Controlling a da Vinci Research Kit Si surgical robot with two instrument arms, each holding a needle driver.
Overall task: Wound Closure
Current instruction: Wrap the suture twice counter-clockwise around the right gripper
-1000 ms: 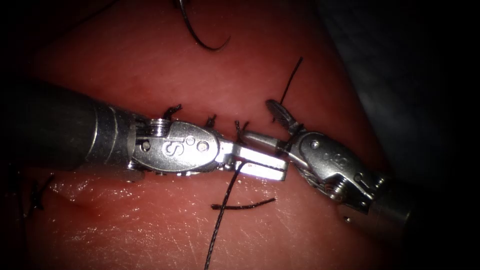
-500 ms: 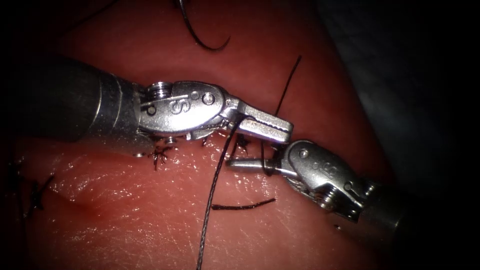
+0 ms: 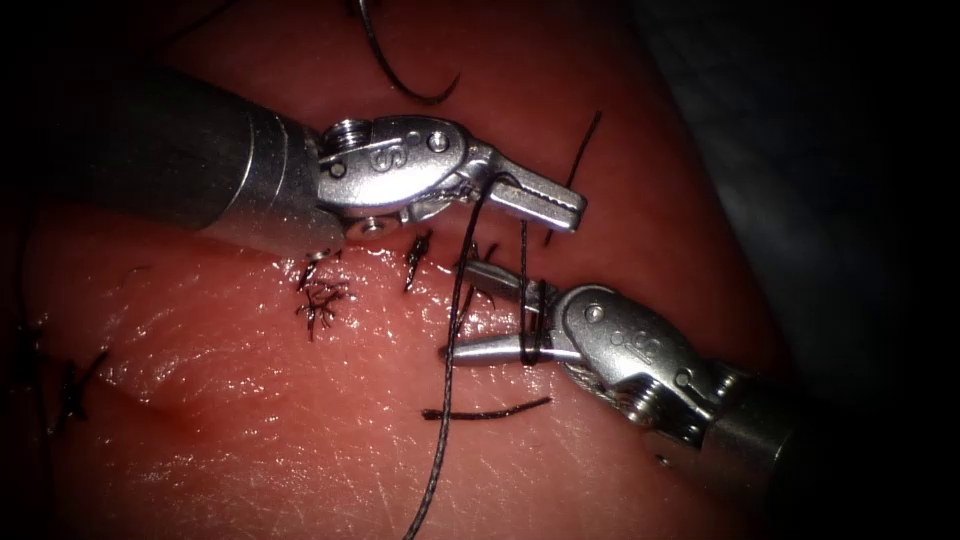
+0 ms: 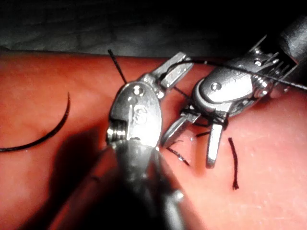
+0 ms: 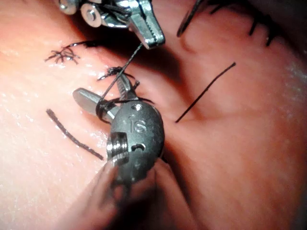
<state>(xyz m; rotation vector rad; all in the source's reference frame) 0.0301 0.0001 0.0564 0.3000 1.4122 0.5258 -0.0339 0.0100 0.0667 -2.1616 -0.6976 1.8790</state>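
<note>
My left tool (image 3: 572,206) hangs above the tissue (image 3: 250,420), jaws shut on the thread (image 3: 447,400) close to their hinge. From there the thread runs down across the tissue toward the near edge. My right tool (image 3: 458,310) comes in low from the right with its jaws open and the thread looped round both of them (image 5: 103,108). It holds nothing between them. The curved needle (image 3: 405,85) lies free on the far tissue, in neither tool and not in the tissue (image 4: 50,132). The left tool (image 4: 178,68) sits beside the right tool (image 4: 192,143).
Dark knotted stitches (image 3: 320,300) sit along the cut under the left tool, with more (image 3: 70,385) at the far left. A loose cut piece of thread (image 3: 487,411) lies on the near tissue. A thread end (image 3: 580,150) sticks up beyond the left tool.
My left tool has lifted up and away from the tissue, drawing the thread with it. My right tool has dropped toward the near side, now open with the thread wound round its jaws.
</note>
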